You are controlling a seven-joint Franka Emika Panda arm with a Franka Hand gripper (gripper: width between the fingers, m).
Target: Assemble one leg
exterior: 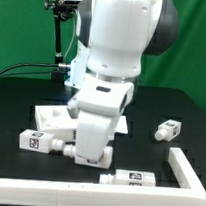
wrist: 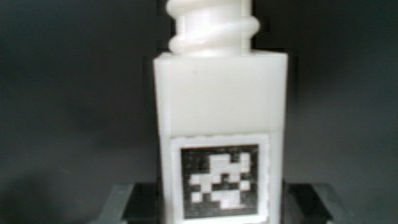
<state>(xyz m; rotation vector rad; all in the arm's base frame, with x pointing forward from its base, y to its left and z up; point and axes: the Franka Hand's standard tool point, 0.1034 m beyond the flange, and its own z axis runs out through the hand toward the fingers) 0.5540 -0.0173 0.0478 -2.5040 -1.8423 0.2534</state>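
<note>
1. Black table [exterior: 21,95] under a green backdrop [exterior: 22,24], with the arm [exterior: 116,42] bent low over the middle.
2. Gripper [wrist: 217,203]: fingers [wrist: 139,203] pressed together on the leg [wrist: 217,100], pinching its tagged end from both sides. Blurred in the wrist view, yet no gap seen at either finger.
3. Leg location: in the gripper, low over the middle of the table. Visible below the gripper body in the exterior view.
4. Grip set low, at the tag [wrist: 217,178], probably to leave the threaded tip [wrist: 214,30] bare and pointing away from the fingers, ready for screwing in.
5. Held straight between the fingers, probably to keep the thread in line with a hole.
6. Panel [exterior: 50,115]: flat on the table, just beside the gripper on the exterior view's left. Likely destination for the leg. Sockets not discernible.
7. Loose legs lying on their sides, well apart: one near, on the exterior view's left [exterior: 33,141]; one on the exterior view's right [exterior: 169,128]; one nearest [exterior: 125,177]. Likely spread out for separate pickup.
8. Containers: no box, tray or bin in view. White rail [exterior: 186,170] at the near corner on the exterior view's right, by the look of it a stop edge and not a bin.
</note>
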